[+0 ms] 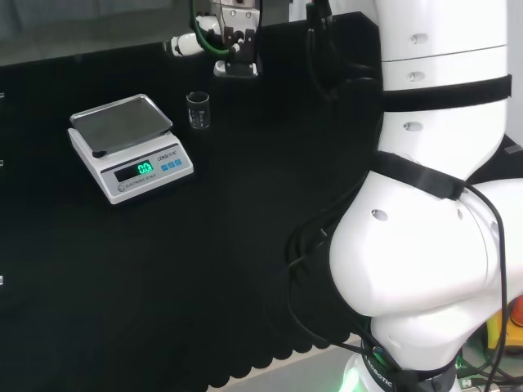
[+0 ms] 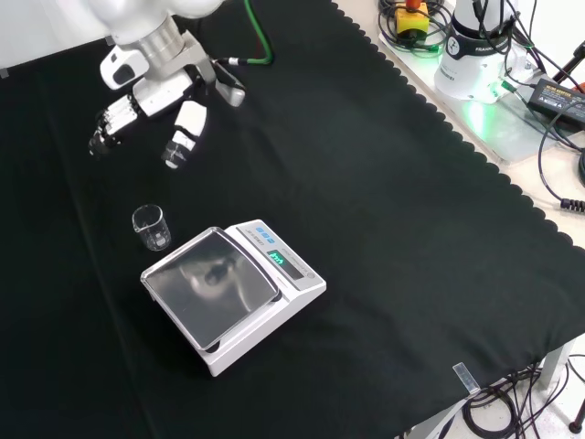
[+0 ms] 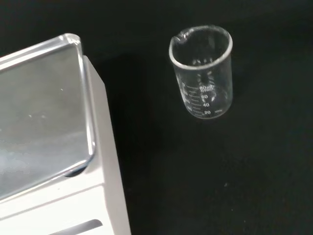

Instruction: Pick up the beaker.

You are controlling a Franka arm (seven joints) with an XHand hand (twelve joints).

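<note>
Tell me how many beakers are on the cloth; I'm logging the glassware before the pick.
1. The beaker stands upright on the black cloth, beside the scale but apart from it, and apart from the open hand. Clear ware is hard to spot; I see no other.

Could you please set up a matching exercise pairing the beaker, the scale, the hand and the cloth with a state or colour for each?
Column one:
1. beaker
2. scale
3. hand
4. cloth

Column two:
A. black, covering the bench
B. above the cloth, fingers open, holding nothing
C. clear glass, upright, empty
D. white body, shiny metal pan, lit display

Pairs: 1-C, 2-D, 3-B, 4-A
</note>
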